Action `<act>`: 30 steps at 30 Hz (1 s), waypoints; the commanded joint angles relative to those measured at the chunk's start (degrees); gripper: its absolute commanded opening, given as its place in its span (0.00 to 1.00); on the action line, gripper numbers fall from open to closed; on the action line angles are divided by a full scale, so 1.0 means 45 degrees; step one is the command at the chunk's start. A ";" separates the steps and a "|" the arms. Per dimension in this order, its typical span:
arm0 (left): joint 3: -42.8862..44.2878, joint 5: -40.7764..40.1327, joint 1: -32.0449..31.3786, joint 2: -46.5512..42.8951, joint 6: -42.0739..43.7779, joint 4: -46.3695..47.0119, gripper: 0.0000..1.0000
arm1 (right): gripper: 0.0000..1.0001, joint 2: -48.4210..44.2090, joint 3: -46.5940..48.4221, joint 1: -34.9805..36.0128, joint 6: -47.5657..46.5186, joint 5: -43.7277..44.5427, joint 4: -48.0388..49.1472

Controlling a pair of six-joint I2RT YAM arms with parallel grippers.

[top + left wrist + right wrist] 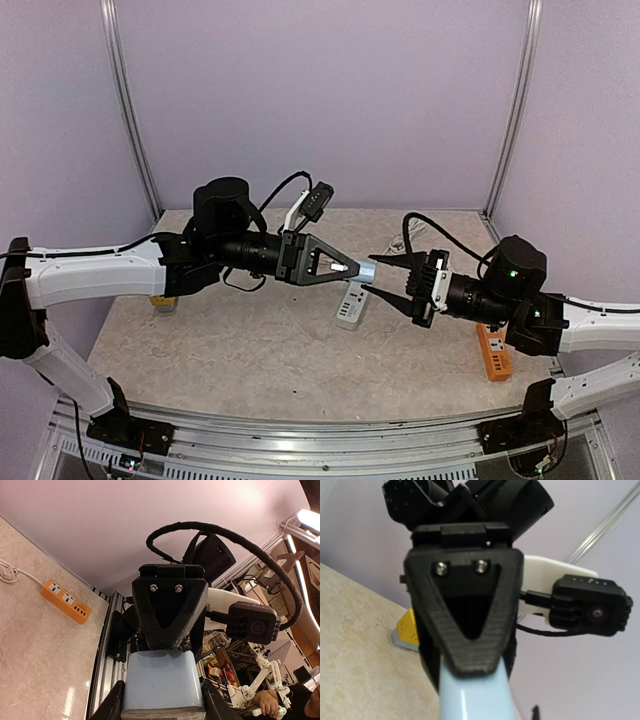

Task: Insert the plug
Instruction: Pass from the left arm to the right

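Pale blue plastic plug block [162, 680], rectangular and judged to be the plug of the task, hangs in the air above the white oblong power strip [352, 306], which lies on the beige marble-patterned tabletop [250, 350]. From above, the block sits over the strip's far end, clear of it. How high it hangs cannot be told. The left gripper [352, 268] reaches in from the strip's left and is pinched onto the block. Its own wrist camera shows a dark finger pressed against each side of the block. The block's long axis runs level, in line with the left gripper, and points across the strip toward the right gripper [376, 275]. That gripper comes in from the strip's right, one finger above and one below the block's free end. Its fingers stand turned a quarter way round from the left pair, so they face the block's flat faces. They are not clamped on the block but only flank it. The coming move probably turns on this nose-to-nose line-up: the two arms meet over the strip with the plug between them, as for a handover. No prongs are visible, so the block's socket end is unknown. An orange oblong power strip [493, 352] lies well to the right of the white strip, beside the right arm.
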 commanded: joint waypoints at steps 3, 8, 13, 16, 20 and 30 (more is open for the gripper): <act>0.0108 0.0462 0.0073 0.0204 -0.0042 0.0470 0.02 | 0.41 0.0085 0.0029 0.0094 -0.0158 0.0400 -0.0182; 0.0108 0.0563 0.0054 0.0221 -0.0105 0.0553 0.02 | 0.37 0.0224 0.0094 0.0093 -0.0181 0.0333 -0.0042; 0.0052 0.0603 0.0056 0.0141 -0.0111 0.0589 0.02 | 0.35 0.0352 0.0157 0.0084 -0.0266 0.0270 -0.0189; -0.0007 0.0559 0.0032 0.0107 -0.0091 0.0589 0.02 | 0.27 0.0272 0.0134 0.0089 -0.0193 0.0128 -0.0136; 0.0010 0.0597 0.0033 0.0193 -0.0110 0.0557 0.02 | 0.21 0.0203 0.0115 0.0094 -0.0068 -0.0062 -0.0104; -0.0009 0.0623 0.0032 0.0177 -0.0110 0.0541 0.02 | 0.41 0.0140 0.0201 0.0094 0.0046 -0.0251 0.0143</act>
